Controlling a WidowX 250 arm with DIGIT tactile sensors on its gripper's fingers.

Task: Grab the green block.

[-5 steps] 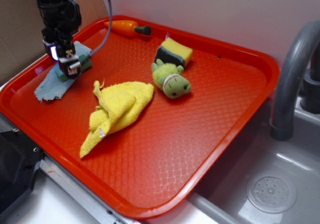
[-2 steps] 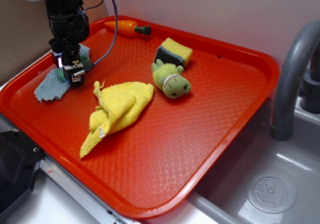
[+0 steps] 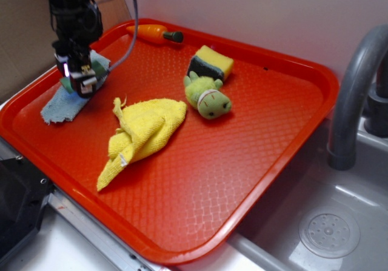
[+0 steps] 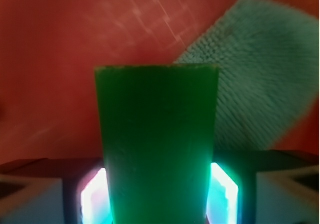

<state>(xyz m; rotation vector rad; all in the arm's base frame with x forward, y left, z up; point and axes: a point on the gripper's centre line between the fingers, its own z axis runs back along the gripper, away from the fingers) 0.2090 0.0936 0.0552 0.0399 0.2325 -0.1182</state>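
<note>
The green block point(image 3: 100, 74) is a small plain green bar at the far left of the red tray point(image 3: 242, 150), above the blue cloth point(image 3: 60, 106). My gripper point(image 3: 83, 83) points down and is shut across the block's middle, so only its ends show on either side of the fingers. In the wrist view the green block point(image 4: 157, 144) fills the centre between my two lit pads point(image 4: 95, 199), which press its sides. The tray and the blue cloth point(image 4: 260, 93) lie below it.
A crumpled yellow cloth point(image 3: 142, 131) lies in the tray's middle left. A fuzzy lime-green plush toy point(image 3: 209, 98) and a yellow sponge point(image 3: 211, 63) sit in the middle back, and a toy carrot point(image 3: 151, 33) at the back rim. A grey faucet point(image 3: 354, 89) and sink point(image 3: 327, 222) stand at the right.
My gripper went down onto the block, then came up a little and to the left. The block has shifted up with it.
</note>
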